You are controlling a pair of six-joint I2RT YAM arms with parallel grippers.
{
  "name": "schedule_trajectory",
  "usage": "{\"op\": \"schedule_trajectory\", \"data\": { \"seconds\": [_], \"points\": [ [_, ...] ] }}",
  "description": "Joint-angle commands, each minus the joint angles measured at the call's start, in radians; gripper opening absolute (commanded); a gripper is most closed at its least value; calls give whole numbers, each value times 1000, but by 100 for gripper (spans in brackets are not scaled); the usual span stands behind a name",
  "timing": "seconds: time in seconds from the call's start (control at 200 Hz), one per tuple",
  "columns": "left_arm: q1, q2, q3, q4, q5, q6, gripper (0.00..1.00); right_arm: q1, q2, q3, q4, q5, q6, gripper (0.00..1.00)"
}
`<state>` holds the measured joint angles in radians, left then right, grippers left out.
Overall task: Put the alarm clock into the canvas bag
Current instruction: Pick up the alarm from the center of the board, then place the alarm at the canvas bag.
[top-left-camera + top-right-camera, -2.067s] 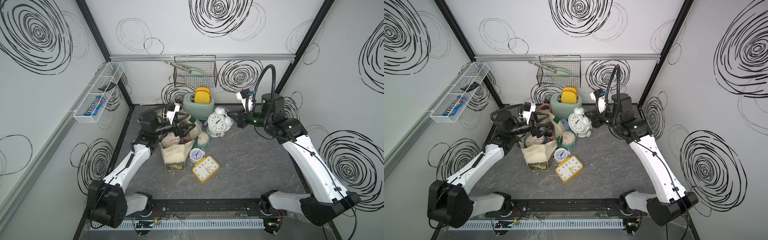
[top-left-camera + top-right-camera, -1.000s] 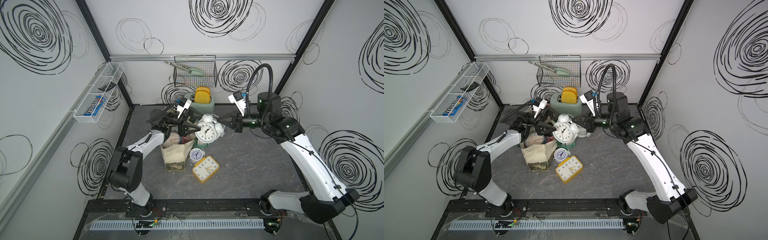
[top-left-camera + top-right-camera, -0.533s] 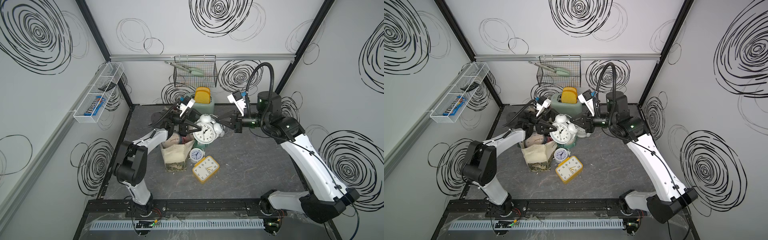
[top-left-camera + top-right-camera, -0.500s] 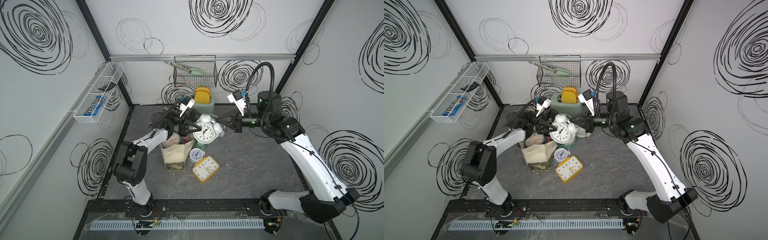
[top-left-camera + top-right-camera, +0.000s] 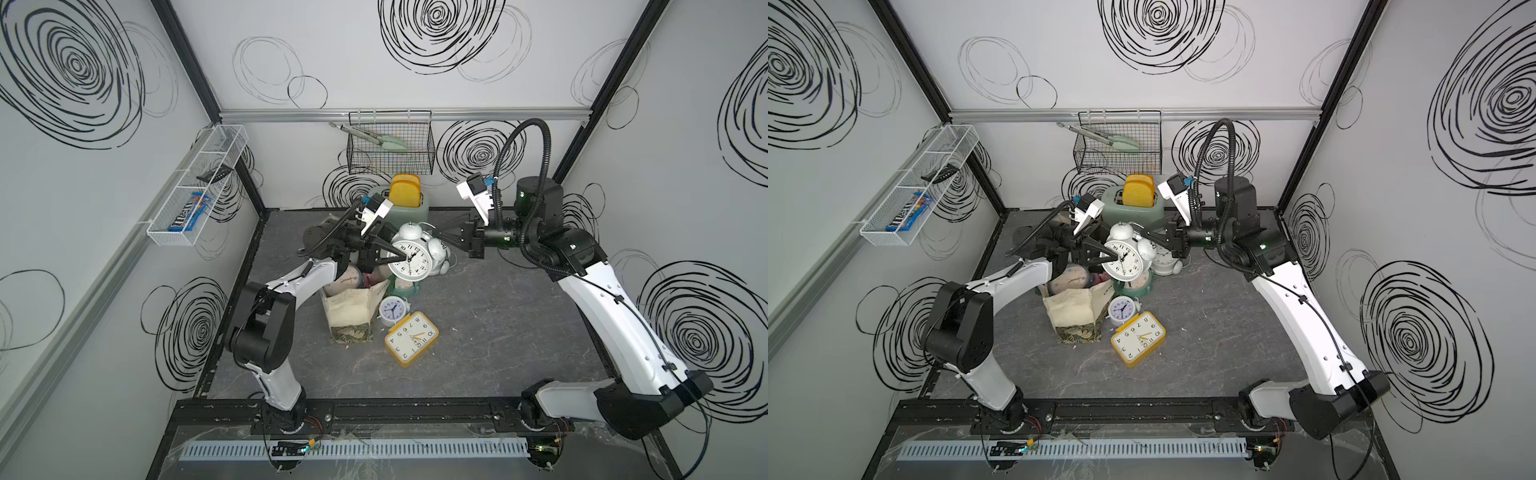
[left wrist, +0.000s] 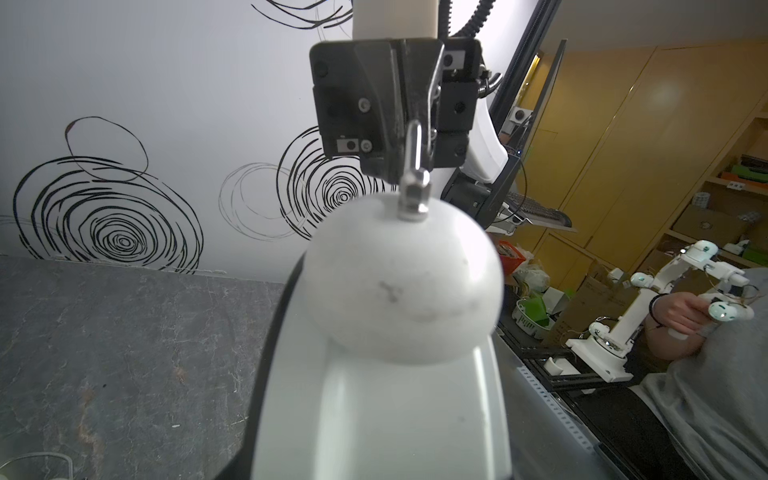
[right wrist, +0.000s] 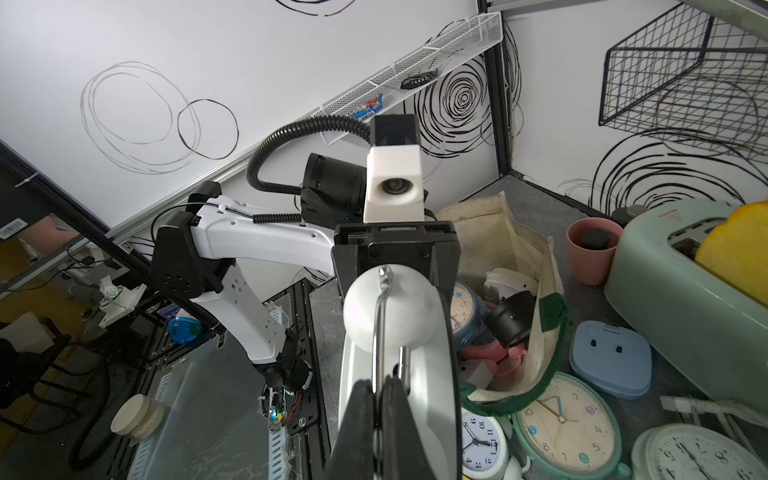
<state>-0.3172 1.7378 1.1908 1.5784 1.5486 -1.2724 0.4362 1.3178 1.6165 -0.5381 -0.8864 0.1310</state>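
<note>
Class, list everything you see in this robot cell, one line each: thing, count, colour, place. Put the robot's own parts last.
twin-bell alarm clock: one, white, held aloft near the bag's mouth.
canvas bag: one, cream with green base, on the table, items inside.
second twin-bell clock: one, white, lying face up behind the held one.
round clock: one, mint-rimmed, lying beside the bag.
small clock: one, white, beside the bag.
rectangular clock: one, yellow, face up, nearest the front rail.
toaster: one, mint, yellow toast inside, by the back wall.
cup: one, pink, beside the toaster.
wire basket: one, black, back wall.
wire shelf: one, white, left wall.
left pincer: one, black, straddling the held clock.
right pincer: one, black, shut on that clock's handle.
</note>
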Motion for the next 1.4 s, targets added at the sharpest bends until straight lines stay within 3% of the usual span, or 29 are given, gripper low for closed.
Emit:
{"op": "schedule_trajectory", "data": {
  "seconds": [0.0,0.095,0.215,0.355,0.43,0.53,0.635,0.785,0.891,0.971,1.026,1.061,1.146,1.276,1.396],
  "points": [
    [10,-14,26,112,3,-6,42,-46,-25,-22,171,-122,33,0],
    [12,-14,27,111,-2,-8,35,-72,-28,-37,209,-177,38,0],
    [15,-7,35,115,-3,-14,34,-89,-22,-45,233,-203,41,11],
    [24,-1,39,121,-16,-24,33,-114,-17,-57,246,-181,52,40],
    [30,-1,41,119,-25,-22,33,-134,-23,-70,251,-130,67,66],
    [41,5,49,111,-41,-21,31,-156,-38,-85,263,-60,93,83],
    [59,5,52,92,-73,-14,29,-161,-68,-91,252,34,89,93],
    [92,-36,50,-91,-125,120,28,-171,-101,-106,251,97,89,96],
    [120,-94,49,-352,-183,326,28,-172,-112,-120,255,127,98,97],
    [137,-161,72,-731,-247,610,28,-172,-120,-136,267,137,113,97],
    [141,-197,129,-1081,-365,829,28,-173,-123,-145,274,143,122,97],
    [139,-209,157,-1214,-409,922,29,-173,-126,-150,276,152,126,97],
    [153,-246,140,-1232,-510,888,27,-171,-142,-177,274,188,130,98],
    [160,-313,175,-1538,-798,940,24,-171,-188,-256,294,262,147,98],
    [133,-423,137,-1684,-1022,926,27,-170,-237,-341,315,319,156,97]
  ]
}}
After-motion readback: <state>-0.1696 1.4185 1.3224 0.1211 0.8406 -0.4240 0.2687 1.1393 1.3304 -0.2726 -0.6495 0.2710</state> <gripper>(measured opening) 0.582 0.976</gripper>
